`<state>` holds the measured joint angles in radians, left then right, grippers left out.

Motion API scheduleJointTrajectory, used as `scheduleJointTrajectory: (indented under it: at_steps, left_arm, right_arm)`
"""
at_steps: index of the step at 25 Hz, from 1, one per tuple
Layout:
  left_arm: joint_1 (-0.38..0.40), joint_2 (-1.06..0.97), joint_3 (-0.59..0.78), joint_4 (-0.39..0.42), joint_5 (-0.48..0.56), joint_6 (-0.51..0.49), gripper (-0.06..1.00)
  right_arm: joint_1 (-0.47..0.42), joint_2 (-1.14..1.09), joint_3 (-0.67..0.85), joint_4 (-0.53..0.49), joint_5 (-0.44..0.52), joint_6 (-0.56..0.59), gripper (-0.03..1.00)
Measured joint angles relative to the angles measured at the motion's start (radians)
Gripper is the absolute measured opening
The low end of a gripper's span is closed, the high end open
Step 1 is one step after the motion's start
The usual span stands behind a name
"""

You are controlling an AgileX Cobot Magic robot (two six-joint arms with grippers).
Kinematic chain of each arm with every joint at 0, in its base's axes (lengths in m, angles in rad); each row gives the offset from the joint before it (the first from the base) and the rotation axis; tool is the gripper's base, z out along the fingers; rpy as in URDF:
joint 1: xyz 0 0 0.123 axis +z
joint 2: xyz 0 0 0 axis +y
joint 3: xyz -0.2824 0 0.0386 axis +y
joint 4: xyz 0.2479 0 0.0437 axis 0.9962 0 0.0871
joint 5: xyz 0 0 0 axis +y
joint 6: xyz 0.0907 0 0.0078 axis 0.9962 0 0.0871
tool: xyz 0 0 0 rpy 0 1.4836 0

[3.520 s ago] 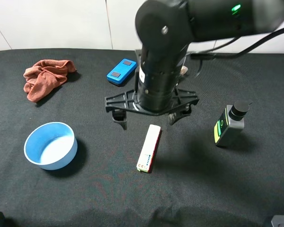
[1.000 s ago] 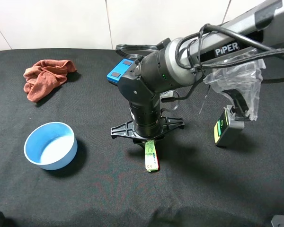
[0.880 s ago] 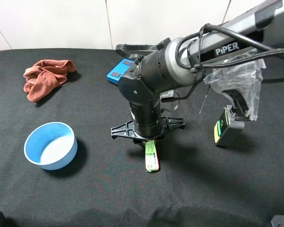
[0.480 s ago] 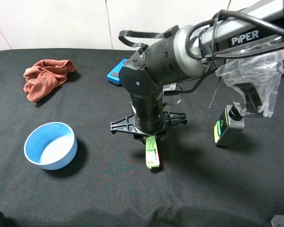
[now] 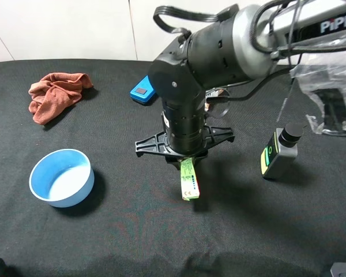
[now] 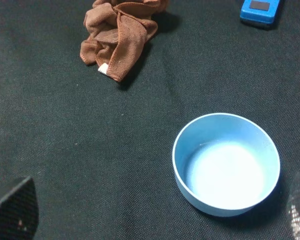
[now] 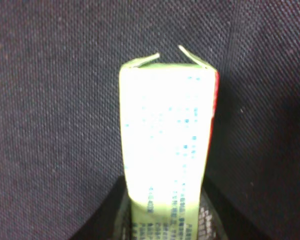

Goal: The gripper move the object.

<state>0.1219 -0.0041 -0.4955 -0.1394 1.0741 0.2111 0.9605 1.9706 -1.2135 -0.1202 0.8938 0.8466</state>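
End effector (image 5: pixel 184 163) pinches the slim rectangular object (image 5: pixel 189 180) over coarse-woven black tablecloth (image 5: pixel 104 231).

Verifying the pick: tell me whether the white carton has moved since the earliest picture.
Yes. The carton no longer lies flat; it sticks out sideways toward the front from the right gripper, still midway between blue bowl and grey bottle.

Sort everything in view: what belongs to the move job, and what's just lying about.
Job in hand:
right end effector, shut on the box
box, held by one end

Lying about:
bowl
cloth
blue case
bottle
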Motion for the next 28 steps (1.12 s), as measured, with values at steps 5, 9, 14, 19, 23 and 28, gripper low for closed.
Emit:
scheduleJointTrajectory:
  at_steps: [5,9,14,19,23,28]
  left_arm:
    - [0.000,0.000,0.000,0.000,0.000,0.000,1.00]
    - [0.000,0.000,0.000,0.000,0.000,0.000,1.00]
    - [0.000,0.000,0.000,0.000,0.000,0.000,1.00]
    - [0.000,0.000,0.000,0.000,0.000,0.000,1.00]
    - [0.000,0.000,0.000,0.000,0.000,0.000,1.00]
    - [0.000,0.000,0.000,0.000,0.000,0.000,1.00]
  right_arm:
    - [0.000,-0.032,0.000,0.012,0.027,-0.040,0.19]
    - [0.000,-0.061,0.000,0.021,0.042,-0.051,0.19]
    - [-0.038,-0.074,0.000,0.092,0.063,-0.119,0.18]
    - [-0.127,-0.076,0.000,0.221,0.078,-0.243,0.18]
    - [-0.177,-0.077,-0.002,0.262,0.078,-0.305,0.18]
    - [-0.231,-0.077,-0.036,0.265,0.104,-0.350,0.18]
